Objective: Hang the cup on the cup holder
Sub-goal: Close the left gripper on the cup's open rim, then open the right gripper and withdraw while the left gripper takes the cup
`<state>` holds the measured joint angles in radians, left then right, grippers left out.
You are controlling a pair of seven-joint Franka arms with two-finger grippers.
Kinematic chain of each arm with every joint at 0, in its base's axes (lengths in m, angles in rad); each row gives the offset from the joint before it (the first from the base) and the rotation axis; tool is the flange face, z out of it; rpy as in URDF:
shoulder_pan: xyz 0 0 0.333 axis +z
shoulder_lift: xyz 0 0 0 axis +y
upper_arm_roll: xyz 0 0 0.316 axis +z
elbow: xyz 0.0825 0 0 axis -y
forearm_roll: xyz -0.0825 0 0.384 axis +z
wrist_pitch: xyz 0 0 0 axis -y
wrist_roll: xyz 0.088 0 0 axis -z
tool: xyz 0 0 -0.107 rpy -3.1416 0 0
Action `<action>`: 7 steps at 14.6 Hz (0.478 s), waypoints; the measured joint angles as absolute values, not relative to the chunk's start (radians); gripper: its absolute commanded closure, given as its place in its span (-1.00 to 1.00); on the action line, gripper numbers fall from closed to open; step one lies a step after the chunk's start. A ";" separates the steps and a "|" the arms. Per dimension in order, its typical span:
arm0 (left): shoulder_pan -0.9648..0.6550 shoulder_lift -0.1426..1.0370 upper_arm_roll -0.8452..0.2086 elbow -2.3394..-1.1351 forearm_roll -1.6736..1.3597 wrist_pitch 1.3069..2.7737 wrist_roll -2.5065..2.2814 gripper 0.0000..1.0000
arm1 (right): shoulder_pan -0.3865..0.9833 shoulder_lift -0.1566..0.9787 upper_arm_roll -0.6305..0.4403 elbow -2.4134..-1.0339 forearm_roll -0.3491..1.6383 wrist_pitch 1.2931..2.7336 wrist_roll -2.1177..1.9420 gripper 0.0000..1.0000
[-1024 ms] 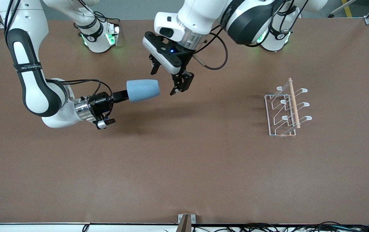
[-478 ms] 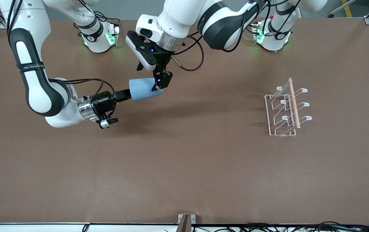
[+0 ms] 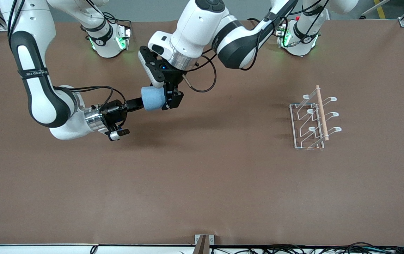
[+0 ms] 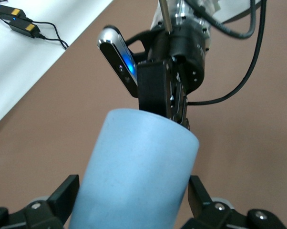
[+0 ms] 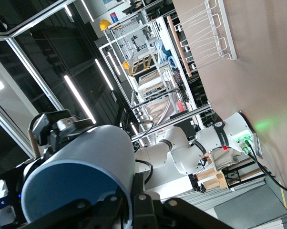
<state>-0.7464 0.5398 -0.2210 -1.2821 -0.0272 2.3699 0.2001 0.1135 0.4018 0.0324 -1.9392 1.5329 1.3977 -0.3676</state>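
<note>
Cup hangs in mid-air over the table, its rim pinched by our right gripper while our left gripper straddles its base, fingers spread, and the holder waits well apart, hanging undone.

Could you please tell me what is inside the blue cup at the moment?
One finger of the right gripper reaches into the cup at its rim, pinching the wall. The left gripper straddles the closed end. The darker interior is only partly visible, so deeper contents cannot be judged.
</note>
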 measured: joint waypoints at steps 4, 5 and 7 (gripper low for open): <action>-0.747 0.547 -0.225 -1.281 0.006 2.373 0.226 0.52 | 0.114 0.405 0.028 -1.940 1.532 1.407 -0.368 0.28; -0.747 0.547 -0.226 -1.280 0.010 2.373 0.228 0.61 | 0.114 0.405 0.028 -1.940 1.532 1.407 -0.364 -0.99; -0.745 0.548 -0.221 -1.280 0.021 2.357 0.228 0.65 | 0.113 0.404 0.027 -1.938 1.536 1.399 -0.339 -1.00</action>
